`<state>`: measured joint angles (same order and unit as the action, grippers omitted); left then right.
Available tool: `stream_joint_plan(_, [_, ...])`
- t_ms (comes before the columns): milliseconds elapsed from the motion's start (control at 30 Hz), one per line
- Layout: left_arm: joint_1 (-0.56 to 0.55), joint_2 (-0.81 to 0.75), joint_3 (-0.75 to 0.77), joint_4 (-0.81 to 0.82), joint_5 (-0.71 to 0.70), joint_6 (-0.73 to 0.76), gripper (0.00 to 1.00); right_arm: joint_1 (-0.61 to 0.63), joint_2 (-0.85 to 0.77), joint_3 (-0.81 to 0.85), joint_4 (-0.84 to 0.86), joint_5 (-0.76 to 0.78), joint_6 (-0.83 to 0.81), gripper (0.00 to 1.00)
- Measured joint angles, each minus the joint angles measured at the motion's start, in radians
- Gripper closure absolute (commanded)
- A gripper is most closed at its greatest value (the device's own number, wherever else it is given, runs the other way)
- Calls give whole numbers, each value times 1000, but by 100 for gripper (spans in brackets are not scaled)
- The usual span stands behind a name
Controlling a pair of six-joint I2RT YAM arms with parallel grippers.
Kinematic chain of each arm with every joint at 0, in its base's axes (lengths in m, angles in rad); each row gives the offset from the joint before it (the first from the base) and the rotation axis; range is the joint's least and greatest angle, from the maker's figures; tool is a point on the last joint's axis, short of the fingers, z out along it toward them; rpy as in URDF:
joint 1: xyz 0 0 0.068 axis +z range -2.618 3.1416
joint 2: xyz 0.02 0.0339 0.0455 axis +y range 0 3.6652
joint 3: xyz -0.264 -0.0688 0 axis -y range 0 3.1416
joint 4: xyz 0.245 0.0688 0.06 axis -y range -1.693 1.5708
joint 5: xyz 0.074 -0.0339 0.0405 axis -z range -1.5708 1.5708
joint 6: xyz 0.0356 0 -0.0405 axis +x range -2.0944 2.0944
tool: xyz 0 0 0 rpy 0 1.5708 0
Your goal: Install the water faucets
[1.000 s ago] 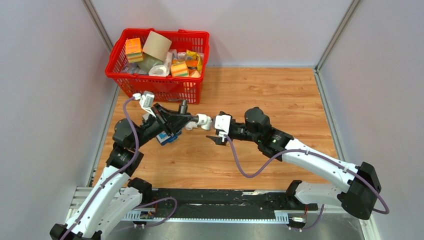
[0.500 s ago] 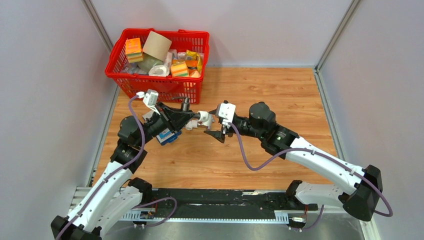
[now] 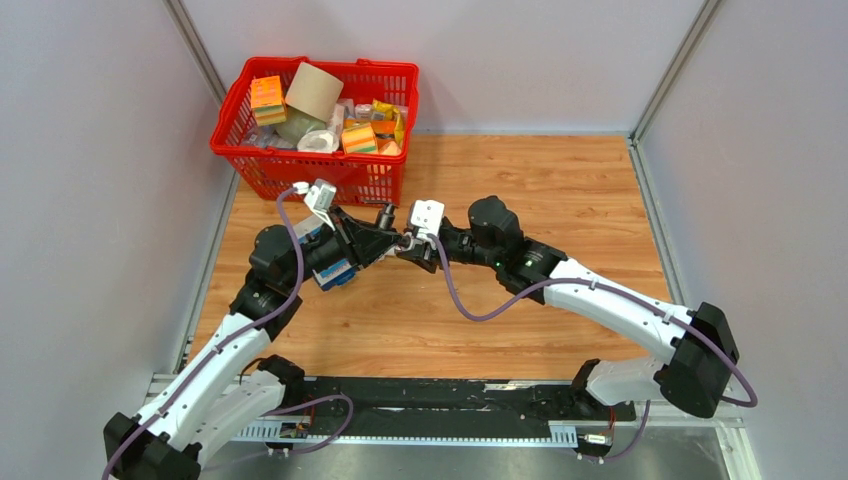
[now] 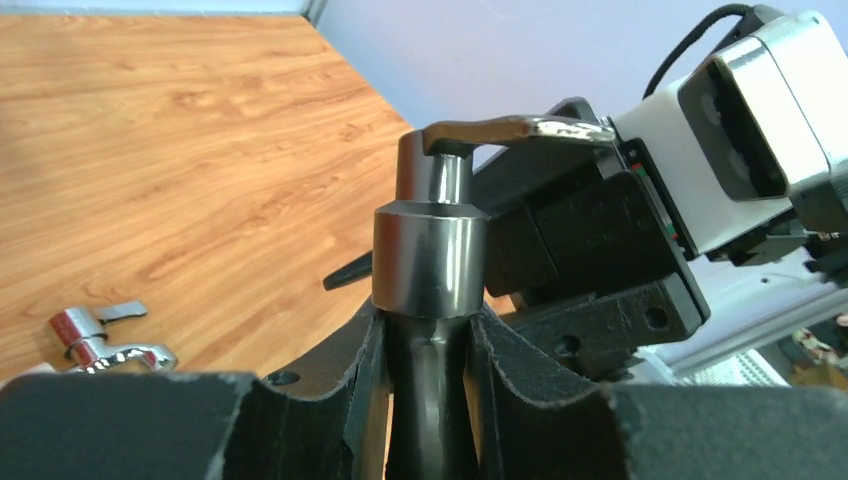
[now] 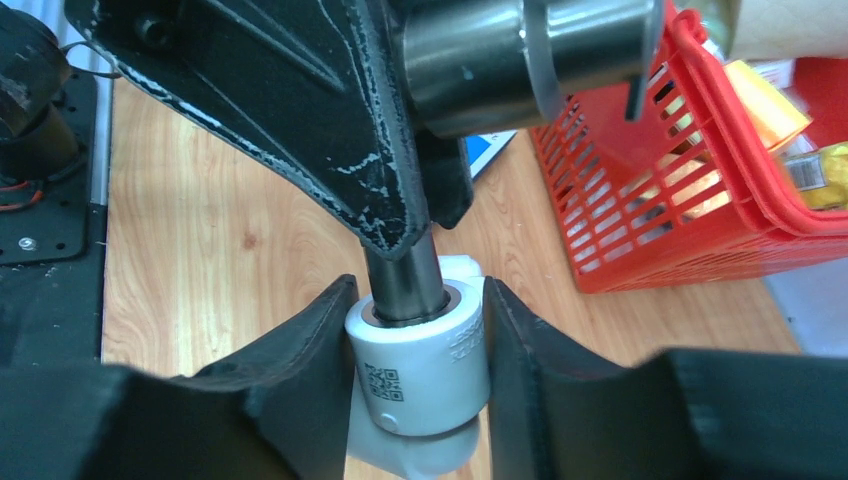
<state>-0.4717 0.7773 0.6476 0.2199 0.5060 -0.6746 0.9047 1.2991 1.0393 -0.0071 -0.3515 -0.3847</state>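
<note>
In front of the red basket [image 3: 330,175] my left pincer [image 4: 425,335] grasps the dark faucet [image 4: 430,260], my right pincer [image 5: 415,340] clamps its white elbow [image 5: 425,375], half-joined I judge; the chrome faucet [image 4: 105,342] lies unfitted.

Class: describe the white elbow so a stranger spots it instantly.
Look just before the red basket. The left tool grips a dark faucet; the elbow caps its end, between the right tool's fingers. Unlike the faucet, it is white, with a printed code.
</note>
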Motion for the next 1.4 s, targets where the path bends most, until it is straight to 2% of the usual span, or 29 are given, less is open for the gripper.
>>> stream_joint_plan(67, [-1, 3, 3, -13, 8, 18, 92, -1, 11, 3, -6, -1, 6, 91])
stream_joint_plan(100, [-1, 5, 9, -24, 10, 27, 79, -1, 14, 3, -10, 1, 8, 100])
stream_joint_plan(133, [-1, 5, 14, -37, 11, 36, 67, -2, 16, 3, -13, 3, 11, 100])
stream_joint_plan(167, [-2, 5, 19, -51, 10, 45, 62, -4, 16, 4, -13, 3, 13, 100])
stream_joint_plan(200, [-2, 5, 27, -66, 6, 52, 53, -9, 16, 5, -14, 1, 15, 100])
stream_joint_plan(267, [-5, 4, 51, -109, -14, 84, 45, -21, 18, 6, -20, -9, 21, 100])
stream_joint_plan(333, [-6, -7, 87, -156, -53, 121, 41, -50, 20, 6, -45, -14, 37, 100])
stream_joint_plan(567, [-5, -97, 207, -309, -304, 289, 36, -267, 26, -48, -110, 13, 139, 100])
stream_joint_plan(767, [-5, -196, 207, -372, -683, 449, 36, -491, 147, -61, -157, 66, 264, 99])
stream_joint_plan(900, [26, -273, 87, -331, -941, 549, 36, -570, 264, -61, -167, 90, 308, 95])
stream_joint_plan(1000, [100, -329, 9, -341, -1067, 578, 35, -594, 356, -61, -179, 93, 326, 88])
stream_joint_plan(1100, [139, -410, -56, -319, -1160, 618, 31, -607, 430, -61, -180, 92, 336, 72])
stream_joint_plan(1167, [148, -465, -77, -285, -1201, 645, 27, -613, 456, -50, -183, 89, 342, 49])
stream_joint_plan(1333, [167, -530, -86, -200, -1260, 692, 24, -613, 467, -33, -181, 97, 354, 15])
stream_joint_plan(1367, [170, -532, -86, -192, -1265, 698, 24, -613, 465, -33, -180, 101, 356, 0])
stream_joint_plan(1400, [172, -532, -86, -190, -1269, 701, 23, -613, 459, -36, -180, 108, 355, 0])
